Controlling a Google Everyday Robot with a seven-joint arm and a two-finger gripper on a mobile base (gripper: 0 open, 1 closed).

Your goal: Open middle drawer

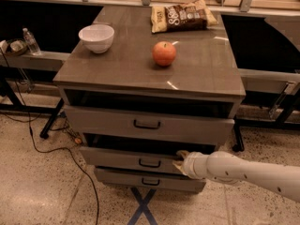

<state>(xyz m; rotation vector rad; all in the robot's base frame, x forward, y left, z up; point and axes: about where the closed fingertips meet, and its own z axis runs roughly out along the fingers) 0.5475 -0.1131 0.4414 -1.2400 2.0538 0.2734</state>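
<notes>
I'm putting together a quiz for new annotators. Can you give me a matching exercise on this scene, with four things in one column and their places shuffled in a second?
Things
1. white bowl
2. apple
3. chip bag
4. gripper

Places
A. near the middle of the cabinet top
B. at the right end of the middle drawer front
C. left side of the cabinet top
D. back right of the cabinet top

Pairs: 1-C, 2-A, 3-D, 4-B

Dim warm light, glare streaks on cabinet top (123, 65), end effector (179, 161) shadowed at right of middle drawer (123, 159)
</notes>
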